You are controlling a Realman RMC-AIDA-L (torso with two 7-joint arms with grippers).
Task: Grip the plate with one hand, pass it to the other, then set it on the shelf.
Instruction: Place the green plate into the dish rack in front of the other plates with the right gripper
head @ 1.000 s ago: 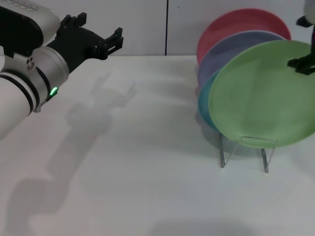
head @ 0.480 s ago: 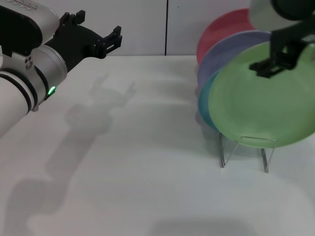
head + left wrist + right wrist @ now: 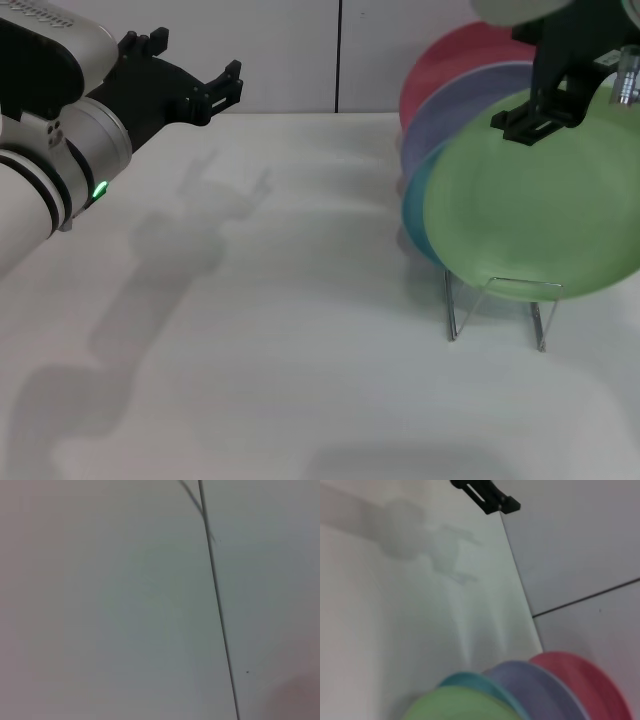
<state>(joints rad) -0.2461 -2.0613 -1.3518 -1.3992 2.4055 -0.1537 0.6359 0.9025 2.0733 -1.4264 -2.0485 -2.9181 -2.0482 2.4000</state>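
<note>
Upper left of the head view, the left gripper (image 3: 185,82) hangs above the white surface (image 3: 250,330), its fingers (image 3: 228,80) spread apart with nothing between them, pointing across toward the right side of the frame. It sits well apart from everything that matters here; lots of bare room lies between it and the stack.

Moving to the right of centre: the green plate (image 3: 540,200) stands on edge, tilted, at the front of a row, its lower rim resting in the wire shelf (image 3: 495,305). Behind it overlap a turquoise plate (image 3: 415,215), a lavender plate (image 3: 450,110) and a pink plate (image 3: 455,55).

Top right, the right gripper (image 3: 545,110) is right at the green plate's upper rim. It is plainly the nearer arm. Its fingers are parted; I cannot tell whether they touch the rim.

My read: the right gripper is still moving in to the plates, with work on them to come. The plate's face leans toward the camera, so the rim lies just below those fingers; upward is the open side, while the rear plates crowd any sideways drift.
</note>
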